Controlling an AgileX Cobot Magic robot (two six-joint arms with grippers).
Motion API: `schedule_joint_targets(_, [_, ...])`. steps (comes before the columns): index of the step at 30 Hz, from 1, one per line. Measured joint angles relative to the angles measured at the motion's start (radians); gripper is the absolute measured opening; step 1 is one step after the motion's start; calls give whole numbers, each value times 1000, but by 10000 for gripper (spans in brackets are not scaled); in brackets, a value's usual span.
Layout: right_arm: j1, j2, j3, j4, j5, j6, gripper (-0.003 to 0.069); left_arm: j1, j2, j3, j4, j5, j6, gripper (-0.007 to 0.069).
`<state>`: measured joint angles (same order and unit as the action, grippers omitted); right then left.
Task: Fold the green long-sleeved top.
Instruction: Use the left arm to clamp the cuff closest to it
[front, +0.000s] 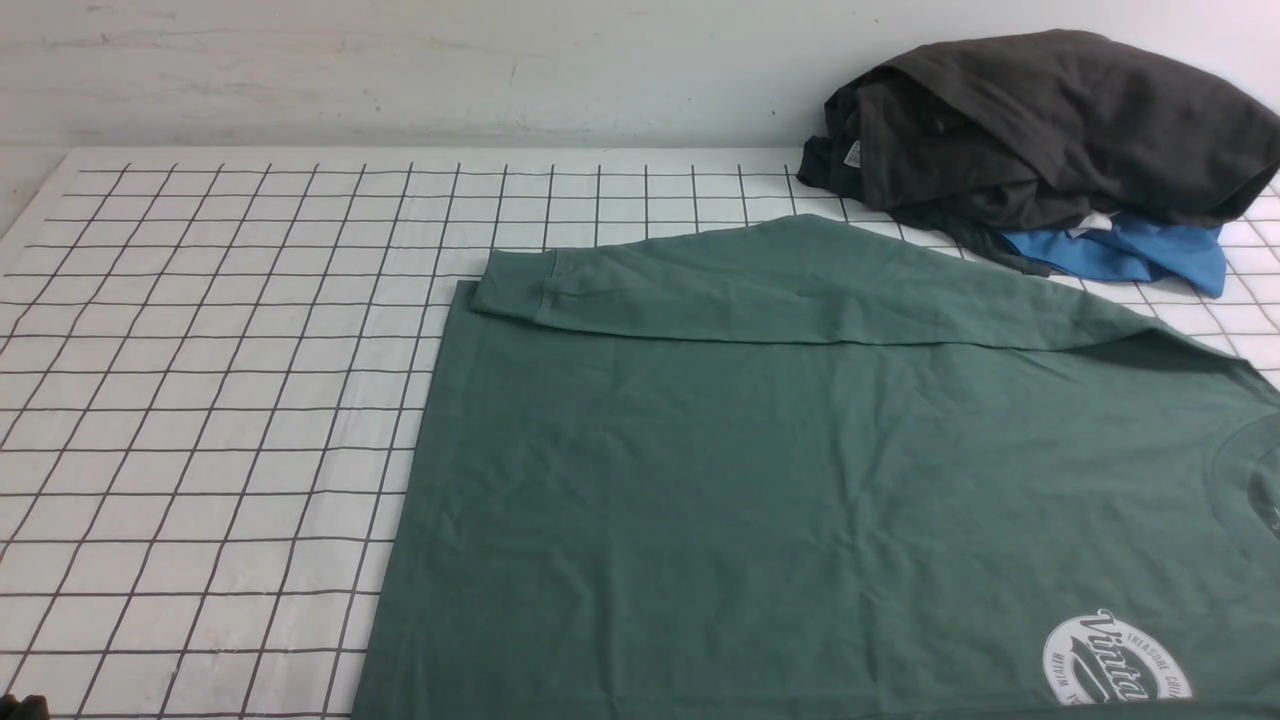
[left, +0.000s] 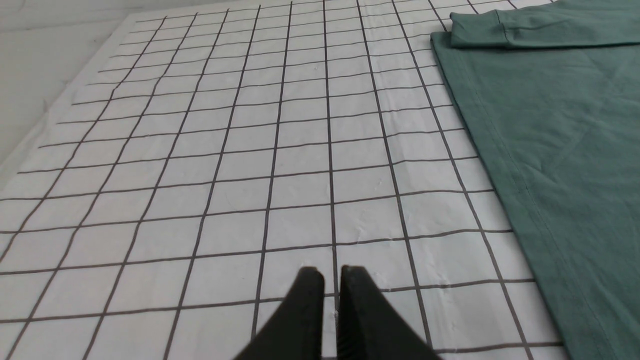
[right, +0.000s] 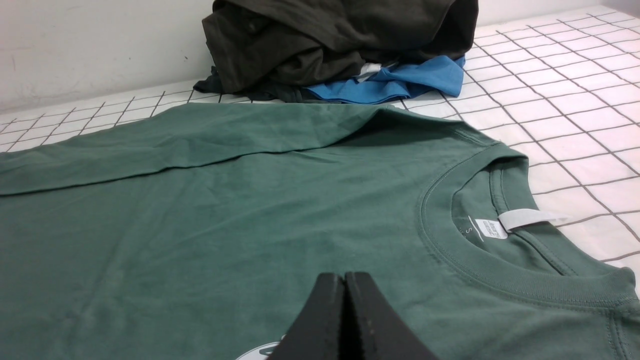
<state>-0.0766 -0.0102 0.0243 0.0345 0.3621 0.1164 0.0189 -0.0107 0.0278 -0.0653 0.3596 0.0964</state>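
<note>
A desk (front: 200, 400), its surface white with a dark grid, fills the front view up to a pale wall. The green top (front: 800, 480) lies spread flat, chest up, over the desk's right half, hem toward my left and neck toward my right. It runs past the near and right edges of that view. I judge it is laid out smooth so its edges can be lifted cleanly.

A dark heap of clothes (front: 1050, 120) sits in the far right corner against the wall, with a blue garment (front: 1130, 255) poking out beneath it. Both lie near the top's far shoulder but seem set aside, out of the folding area.

One sleeve (front: 780, 290) lies folded across the top's far edge, cuff pointing to my left, which reads as a first fold already made. The other sleeve is out of view.

The ribbed collar (right: 450, 240) lies open, a small white label (right: 530, 218) inside it. A round white logo (front: 1115, 665) marks the chest.

My left claw (left: 332, 280) hangs over bare desk beside the hem, pressed nearly together, a sliver of gap, pinching nothing. My right claw (right: 345, 280) hangs over the chest near the collar, pressed together, also empty, probably poised between grasps.
</note>
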Motion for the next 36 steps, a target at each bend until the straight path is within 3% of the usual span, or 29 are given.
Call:
schedule_joint_targets(8, [0, 0, 0, 2, 0, 0, -14, 0, 0, 0, -27, -22, -39, 33])
schedule_joint_targets(12, [0, 0, 0, 39, 0, 19, -14, 0, 0, 0, -191, -64, -197, 33])
schedule_joint_targets(16, [0, 0, 0, 271, 5, 155, -14, 0, 0, 0, -521, -98, -440, 33])
schedule_joint_targets(18, [0, 0, 1, 423, 11, 236, -14, 0, 0, 0, -635, -102, -490, 33])
schedule_joint_targets(19, [0, 0, 1, 457, 11, 245, -14, 0, 0, 0, -635, -102, -490, 33])
schedule_joint_targets(20, [0, 0, 2, 570, 18, 297, -14, 0, 0, 0, -681, -102, -498, 33])
schedule_joint_targets(22, [0, 0, 0, 697, 13, 337, -14, 0, 0, 0, -706, -105, -483, 33])
schedule_joint_targets(24, [0, 0, 0, 743, 10, 330, -14, 0, 0, 0, -714, -105, -475, 33])
schedule_joint_targets(28, [0, 0, 0, 734, -12, 281, -14, 0, 0, 0, -718, -101, -429, 33])
schedule_joint_targets(32, [0, 0, 2, 729, -57, 203, -14, 0, 0, -72, -717, -41, -172, 33])
schedule_joint_targets(34, [0, 0, 2, 729, -67, 117, -14, 0, 0, -145, -715, -1, 17, 33])
schedule_joint_targets(36, [0, 1, -10, 726, -68, 20, -14, 0, 30, -224, -706, 50, 122, 33])
